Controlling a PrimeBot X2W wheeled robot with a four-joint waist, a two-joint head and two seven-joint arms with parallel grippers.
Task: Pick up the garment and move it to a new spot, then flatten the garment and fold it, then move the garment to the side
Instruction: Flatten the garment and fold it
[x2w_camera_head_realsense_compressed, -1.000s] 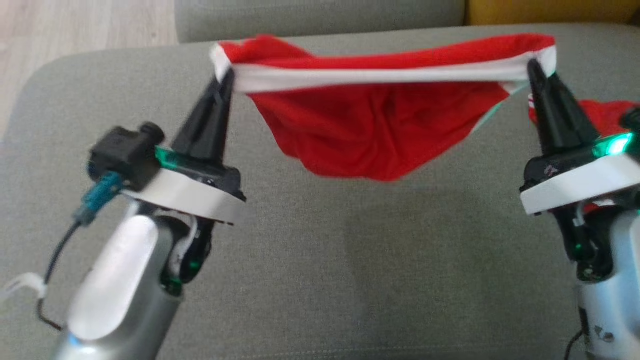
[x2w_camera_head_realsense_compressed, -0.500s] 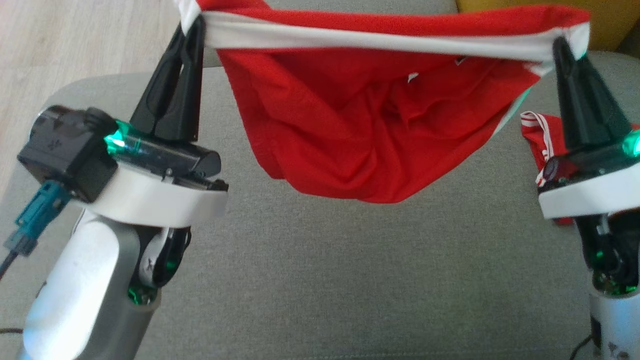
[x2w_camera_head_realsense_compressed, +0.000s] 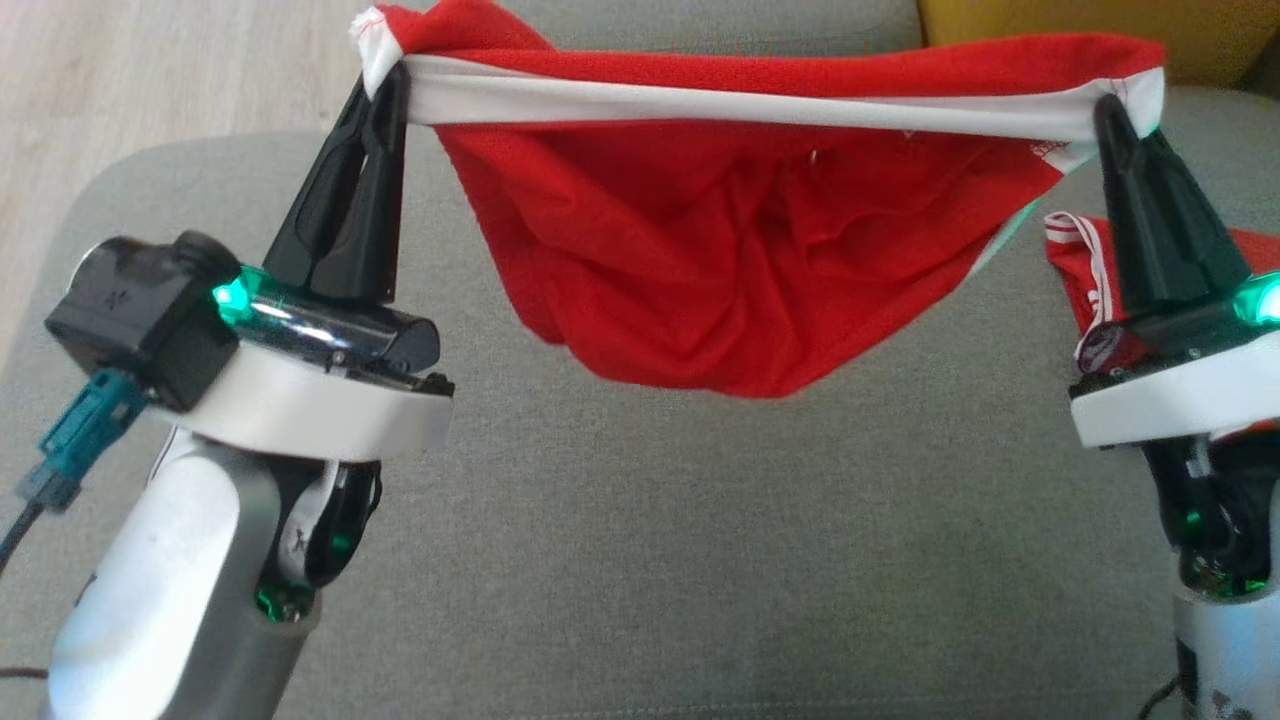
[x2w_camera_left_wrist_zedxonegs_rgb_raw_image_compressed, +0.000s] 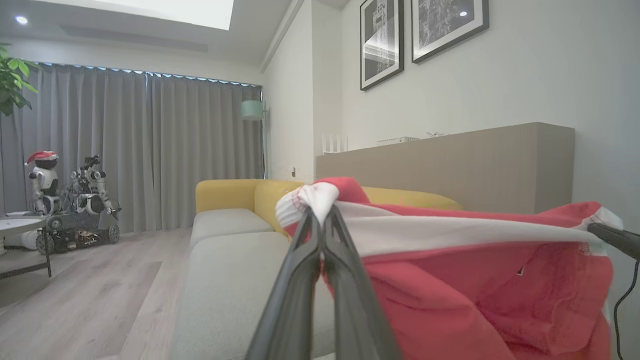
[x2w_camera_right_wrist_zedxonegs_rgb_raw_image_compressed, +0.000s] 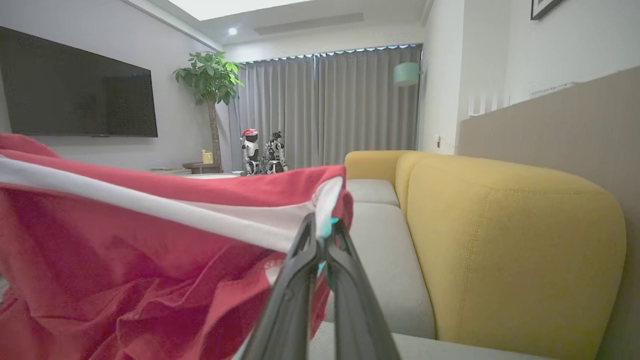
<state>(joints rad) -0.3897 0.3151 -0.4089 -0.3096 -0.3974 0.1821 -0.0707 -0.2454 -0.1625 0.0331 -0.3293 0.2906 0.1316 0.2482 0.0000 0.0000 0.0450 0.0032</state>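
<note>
The grey fabric sofa seat (x2w_camera_head_realsense_compressed: 640, 560) lies nearest. Above it, the left gripper (x2w_camera_head_realsense_compressed: 392, 85) and right gripper (x2w_camera_head_realsense_compressed: 1108, 108) are each clamped on opposite ends of the red jersey garment (x2w_camera_head_realsense_compressed: 720, 260) with a white band. The band is stretched taut between them and the red cloth sags beneath. A yellow upholstered cushion (x2w_camera_head_realsense_compressed: 1080, 20) lies beyond.

The garment (x2w_camera_head_realsense_compressed: 720, 290) is soft, matt red cloth, creased, with a smooth white band (x2w_camera_head_realsense_compressed: 700, 100). The sofa seat (x2w_camera_head_realsense_compressed: 650, 560) is coarse grey woven fabric. The left gripper (x2w_camera_head_realsense_compressed: 393, 80) and right gripper (x2w_camera_head_realsense_compressed: 1106, 108) look like matt black plastic, the left forearm (x2w_camera_head_realsense_compressed: 170, 590) a glossy pale shell.
</note>
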